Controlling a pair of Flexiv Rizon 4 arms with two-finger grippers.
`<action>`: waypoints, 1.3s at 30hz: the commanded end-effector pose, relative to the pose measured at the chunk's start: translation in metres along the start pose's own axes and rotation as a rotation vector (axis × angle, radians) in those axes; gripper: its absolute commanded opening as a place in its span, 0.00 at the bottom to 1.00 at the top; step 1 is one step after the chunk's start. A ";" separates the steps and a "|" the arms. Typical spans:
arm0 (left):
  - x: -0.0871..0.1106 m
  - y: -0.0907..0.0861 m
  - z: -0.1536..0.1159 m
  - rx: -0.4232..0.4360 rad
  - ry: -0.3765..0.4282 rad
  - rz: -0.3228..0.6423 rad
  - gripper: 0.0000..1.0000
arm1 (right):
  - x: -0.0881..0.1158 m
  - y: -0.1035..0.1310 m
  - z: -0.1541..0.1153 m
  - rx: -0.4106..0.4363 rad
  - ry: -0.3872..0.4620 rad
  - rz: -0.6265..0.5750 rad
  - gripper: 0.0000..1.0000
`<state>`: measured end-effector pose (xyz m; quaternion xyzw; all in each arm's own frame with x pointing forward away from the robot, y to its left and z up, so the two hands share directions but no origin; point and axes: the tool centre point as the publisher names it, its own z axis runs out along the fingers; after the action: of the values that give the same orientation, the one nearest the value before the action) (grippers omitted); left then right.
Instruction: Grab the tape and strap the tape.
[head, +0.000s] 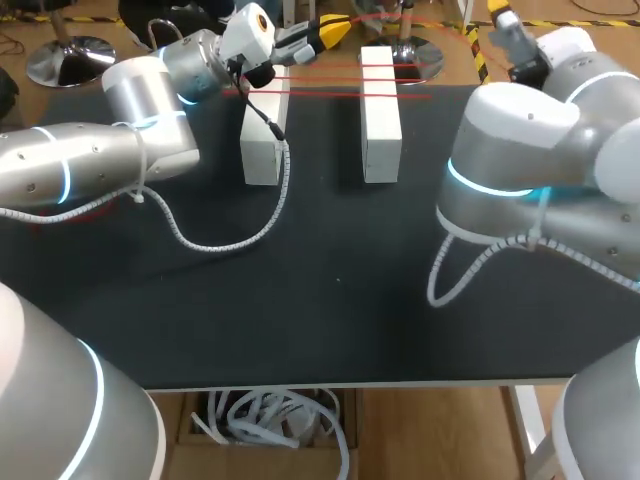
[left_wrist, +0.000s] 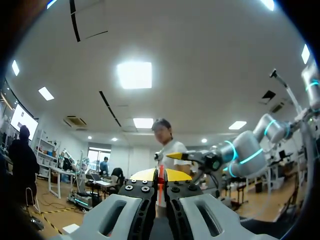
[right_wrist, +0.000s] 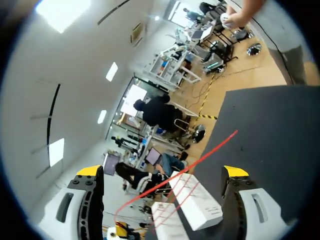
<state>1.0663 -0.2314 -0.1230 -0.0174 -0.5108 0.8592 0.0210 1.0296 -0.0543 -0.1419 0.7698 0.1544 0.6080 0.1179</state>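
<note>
Two white blocks (head: 262, 130) (head: 380, 120) stand side by side at the far middle of the black table (head: 330, 300). Thin red tape (head: 340, 82) runs across their tops in three lines. My left gripper (head: 335, 30) hovers above the far end of the blocks and is shut on a strand of the red tape (left_wrist: 161, 184), which shows between its yellow tips. From there the tape (head: 420, 22) arcs towards my right gripper (head: 500, 14) at the far right. My right gripper (right_wrist: 162, 171) stands wide open, with the blocks (right_wrist: 192, 202) and a tape strand (right_wrist: 200, 159) ahead of it, untouched.
My left arm's white coiled cable (head: 235, 235) trails over the table in front of the left block. My right arm's cable (head: 450, 270) hangs at the right. A red strand (head: 65, 214) lies under my left arm. The table's front edge (head: 330, 384) is near.
</note>
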 end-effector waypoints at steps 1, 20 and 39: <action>-0.001 0.000 0.000 0.001 0.002 0.000 0.00 | -0.008 -0.006 0.000 -0.117 0.152 0.157 1.00; -0.001 0.000 0.000 0.001 0.002 0.000 0.00 | -0.005 -0.009 0.000 -0.173 -0.003 0.393 1.00; -0.001 0.000 0.000 0.001 0.002 0.000 0.00 | -0.027 0.020 0.002 0.036 0.109 0.353 1.00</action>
<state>1.0663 -0.2314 -0.1230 -0.0175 -0.5108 0.8593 0.0210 1.0313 -0.0667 -0.1523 0.7682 -0.0086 0.6385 0.0448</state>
